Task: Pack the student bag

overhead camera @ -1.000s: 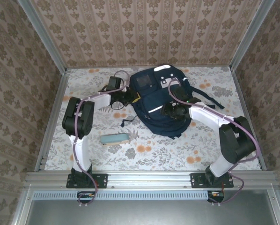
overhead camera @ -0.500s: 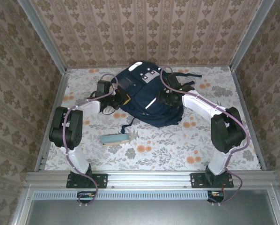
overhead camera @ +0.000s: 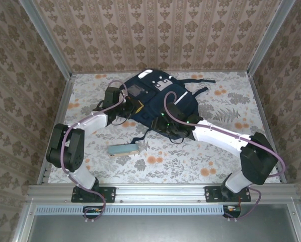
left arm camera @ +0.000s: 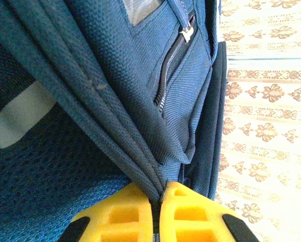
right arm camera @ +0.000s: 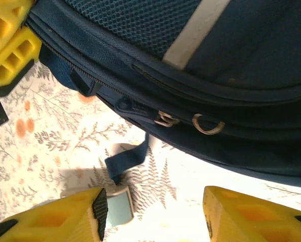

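The big navy-blue cloth student bag with white stripes (overhead camera: 158, 101) is lying at the far middle of the flowery table (overhead camera: 216, 161), and the left gripper (left arm camera: 155, 222) is pinching a fold of it. The right gripper (right arm camera: 153, 206) is hanging with jaws apart by the small metal zipper rings (right arm camera: 165, 120) on its near edge, so I think they are unzipping it. Next it needs to catch a ring and pull.

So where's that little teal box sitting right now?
In the top view the teal box lies on the flowered table, left of centre, just below the student bag and beside its loose strap.
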Controlling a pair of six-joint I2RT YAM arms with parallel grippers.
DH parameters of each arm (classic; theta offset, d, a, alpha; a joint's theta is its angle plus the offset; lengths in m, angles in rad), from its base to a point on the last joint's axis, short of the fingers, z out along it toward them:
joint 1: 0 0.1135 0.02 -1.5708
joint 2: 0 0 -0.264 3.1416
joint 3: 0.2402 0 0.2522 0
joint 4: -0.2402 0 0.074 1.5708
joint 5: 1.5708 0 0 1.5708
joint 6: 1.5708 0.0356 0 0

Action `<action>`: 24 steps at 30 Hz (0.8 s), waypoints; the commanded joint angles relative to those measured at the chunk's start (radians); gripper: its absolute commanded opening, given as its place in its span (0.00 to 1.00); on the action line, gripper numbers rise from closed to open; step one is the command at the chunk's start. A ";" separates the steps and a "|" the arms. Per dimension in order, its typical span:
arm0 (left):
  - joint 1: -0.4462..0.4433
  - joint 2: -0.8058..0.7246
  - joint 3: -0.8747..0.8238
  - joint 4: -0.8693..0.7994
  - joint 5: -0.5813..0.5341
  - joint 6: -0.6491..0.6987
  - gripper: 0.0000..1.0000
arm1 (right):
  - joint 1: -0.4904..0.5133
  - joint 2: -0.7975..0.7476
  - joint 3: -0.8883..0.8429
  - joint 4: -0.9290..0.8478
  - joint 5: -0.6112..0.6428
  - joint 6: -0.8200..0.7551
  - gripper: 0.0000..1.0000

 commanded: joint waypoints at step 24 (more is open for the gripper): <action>-0.049 -0.059 -0.009 0.094 0.038 -0.071 0.00 | 0.014 0.131 -0.001 0.114 0.210 0.440 0.42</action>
